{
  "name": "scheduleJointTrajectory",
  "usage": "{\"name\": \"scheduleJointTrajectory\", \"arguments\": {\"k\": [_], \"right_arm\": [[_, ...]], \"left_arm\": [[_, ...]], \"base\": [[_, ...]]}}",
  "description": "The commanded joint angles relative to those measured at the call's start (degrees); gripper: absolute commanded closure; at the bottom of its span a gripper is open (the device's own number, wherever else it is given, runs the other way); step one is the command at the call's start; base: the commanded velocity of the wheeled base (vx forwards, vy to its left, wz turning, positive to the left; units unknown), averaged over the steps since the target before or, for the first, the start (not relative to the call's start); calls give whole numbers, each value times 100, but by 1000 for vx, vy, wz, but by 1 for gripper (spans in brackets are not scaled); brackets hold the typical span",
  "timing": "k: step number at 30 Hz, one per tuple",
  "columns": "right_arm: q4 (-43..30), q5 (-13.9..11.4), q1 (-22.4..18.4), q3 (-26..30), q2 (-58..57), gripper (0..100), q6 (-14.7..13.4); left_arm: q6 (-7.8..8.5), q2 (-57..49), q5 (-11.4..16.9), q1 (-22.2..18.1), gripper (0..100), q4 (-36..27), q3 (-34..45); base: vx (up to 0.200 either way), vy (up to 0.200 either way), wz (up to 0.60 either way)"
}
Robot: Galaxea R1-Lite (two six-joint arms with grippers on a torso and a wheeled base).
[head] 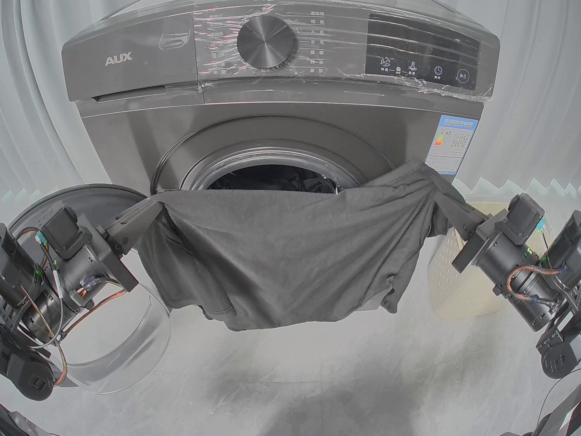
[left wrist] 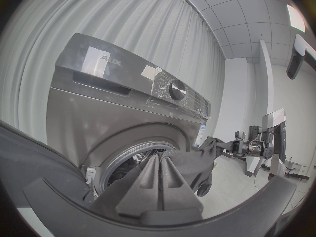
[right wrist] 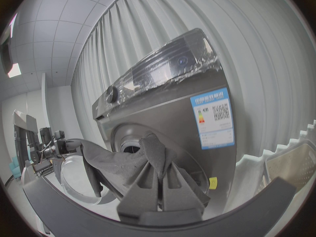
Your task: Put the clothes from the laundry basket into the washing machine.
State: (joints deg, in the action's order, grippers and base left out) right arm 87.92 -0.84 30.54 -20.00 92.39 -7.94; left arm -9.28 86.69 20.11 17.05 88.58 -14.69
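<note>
Jaws of the left gripper point(head: 152, 204) and right gripper point(head: 446, 203) clamp a grey garment point(head: 284, 255) stretched across the washing machine point(head: 145, 128) opening, between door point(head: 91, 196) and laundry basket point(head: 460, 289).

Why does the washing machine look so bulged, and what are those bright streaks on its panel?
Head view: a wide lens bows the washing machine and curtain; plastic film on the control panel throws glare. Left wrist view: fisheye circle, dark corners, ceiling light flaring bright. Right wrist view: same bending, with glare on the panel's film.
</note>
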Motion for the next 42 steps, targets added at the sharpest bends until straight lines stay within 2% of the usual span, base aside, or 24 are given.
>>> {"name": "scheduleJointTrajectory", "arguments": {"k": [1, 3, 4, 9, 10, 11, 16, 18, 23, 30, 35, 36, 42], "right_arm": [[24, -30, 110, 295, 156, 100, 29], [24, -48, 119, 366, 288, 100, 29], [24, -48, 137, 418, 341, 0, 29], [-20, -39, 383, 761, 376, 0, 20], [24, -48, 515, 1130, 402, 0, 29], [24, -57, 550, 1245, 438, 0, 29], [24, -65, 550, 1376, 719, 0, 29], [32, -65, 576, 1324, 807, 0, 20], [32, -65, 646, 1016, 1141, 0, 29], [32, -65, 1042, 498, 1563, 0, 47], [41, -39, 1367, 278, 1730, 0, 38], [41, -30, 1429, 225, 1791, 0, 38], [41, -30, 1446, 164, 2011, 0, 29]], "left_arm": [[40, 32, -8, 246, 100, 2, -16], [58, 41, -16, 342, 100, 2, -16], [66, 50, -25, 395, 100, 2, -34], [49, 50, -157, 685, 100, 2, -113], [49, 112, -227, 826, 100, -7, -280], [40, 173, -236, 879, 100, -7, -359], [40, 463, -324, 1063, 100, -25, -763], [49, 595, -429, 1116, 100, -42, -887], [49, 762, -456, 1116, 100, -42, -983], [66, 894, -465, 1142, 100, -60, -1010], [163, 999, -482, 1151, 100, -69, -1018], [216, 1052, -561, 1177, 100, -69, -1018], [269, 1342, -772, 1248, 100, -77, -1177]], "base": [[0, 0, 0], [0, 0, 0], [0, 0, 0], [0, 0, 0], [0, 0, 0], [0, 0, 0], [0, 0, 0], [0, 0, 0], [0, 0, 0], [0, 0, 0], [0, 0, 0], [0, 0, 0], [0, 0, 0]]}}
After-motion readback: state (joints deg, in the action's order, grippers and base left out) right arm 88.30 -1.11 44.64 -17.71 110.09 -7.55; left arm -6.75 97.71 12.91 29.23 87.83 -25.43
